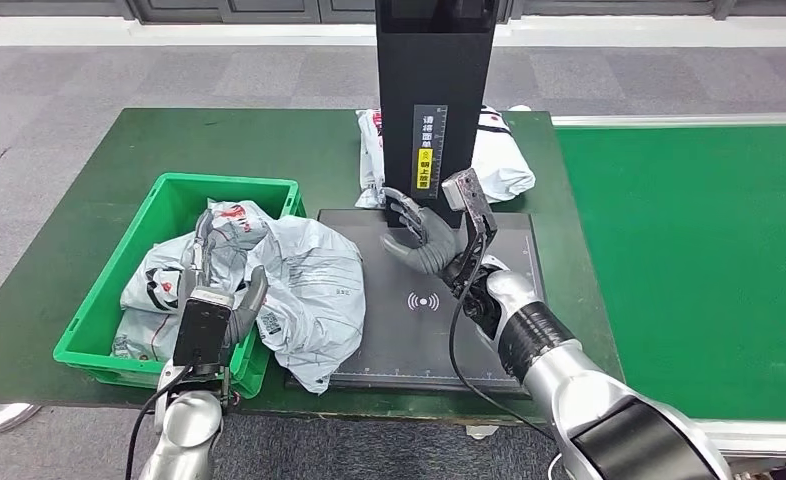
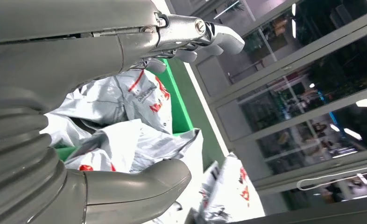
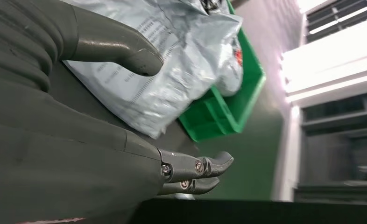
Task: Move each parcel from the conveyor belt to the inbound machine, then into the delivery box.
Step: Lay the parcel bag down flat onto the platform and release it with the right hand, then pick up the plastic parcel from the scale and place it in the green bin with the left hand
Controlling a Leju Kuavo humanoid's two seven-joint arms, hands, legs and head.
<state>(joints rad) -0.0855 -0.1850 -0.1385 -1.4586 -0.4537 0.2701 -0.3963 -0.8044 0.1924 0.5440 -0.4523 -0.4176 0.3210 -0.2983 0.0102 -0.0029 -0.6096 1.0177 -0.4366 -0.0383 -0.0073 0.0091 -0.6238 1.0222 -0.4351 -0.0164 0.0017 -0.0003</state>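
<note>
A green delivery box (image 1: 165, 205) was seen on the left part of a dark green table (image 1: 89, 170), with several grey parcels piled in it. One large grey parcel (image 1: 314, 290) was draped over the box's right wall, its upper part lying against the pile and its lower part spread onto the black platform of the inbound machine (image 1: 509, 260) just beside the box. The machine's black column (image 1: 435, 90) was standing at the back of the platform, and a further white parcel (image 1: 499, 160) was lying on the table behind the column. The green conveyor belt (image 1: 689, 260) was seen to the right of the machine. The left hand (image 1: 221, 290) was held above the near right part of the box, its fingers spread apart over the piled parcels and nothing gripped in it; in the left wrist view its thumb (image 2: 139, 184) and fingers (image 2: 209, 37) were seen well apart with the parcels beyond them. The right hand (image 1: 419, 235) was held over the platform just in front of the column, fingers apart and nothing held, apart from the large parcel to its left.
</note>
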